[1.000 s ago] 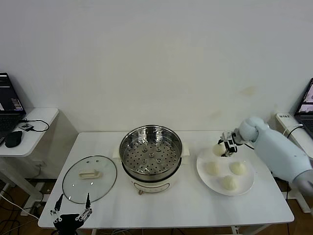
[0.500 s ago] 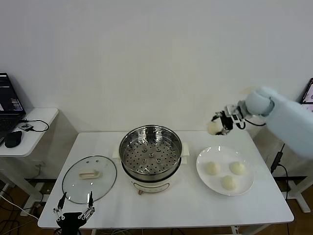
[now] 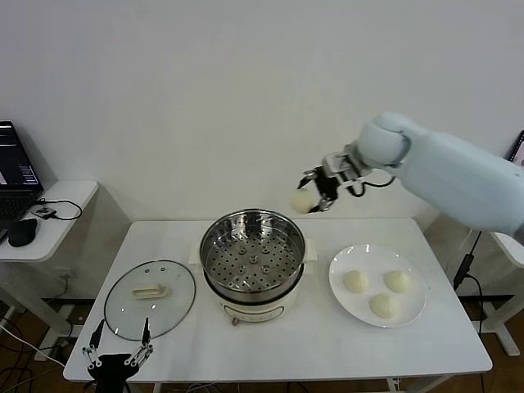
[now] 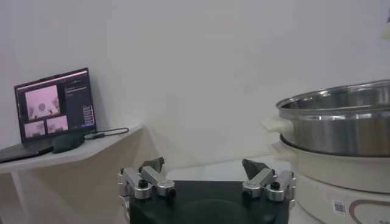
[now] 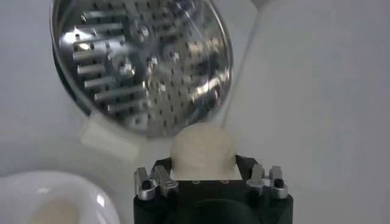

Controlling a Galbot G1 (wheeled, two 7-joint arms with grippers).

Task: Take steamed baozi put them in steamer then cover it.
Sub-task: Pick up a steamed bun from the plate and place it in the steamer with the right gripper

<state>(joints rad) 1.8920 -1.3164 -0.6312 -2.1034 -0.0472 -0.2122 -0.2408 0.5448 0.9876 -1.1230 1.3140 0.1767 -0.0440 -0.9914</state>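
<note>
One steamed baozi (image 3: 302,200) is held in the air, clamped between the fingers of the right gripper (image 3: 315,193), above and just past the far right rim of the steamer (image 3: 253,264). In the right wrist view the same bun (image 5: 202,148) sits in the gripper (image 5: 206,176) with the perforated tray (image 5: 143,58) below it, empty. Three more baozi (image 3: 378,291) lie on a white plate (image 3: 342,297) on the desk (image 3: 319,344), to the right of the steamer and near it.

The steamer stands mid-desk, uncovered. The cover (image 3: 150,299) lies flat on the desk to the left of the steamer, handle up, close to it but apart.

Left gripper (image 3: 117,346) is low at the front left desk edge, fingers spread and holding nothing; left wrist view shows its fingers (image 4: 150,176) apart, with the steamer wall (image 4: 342,131) beside it.

A laptop (image 3: 16,168) and a mouse (image 3: 22,232) are on a side table (image 3: 57,214) at far left.
</note>
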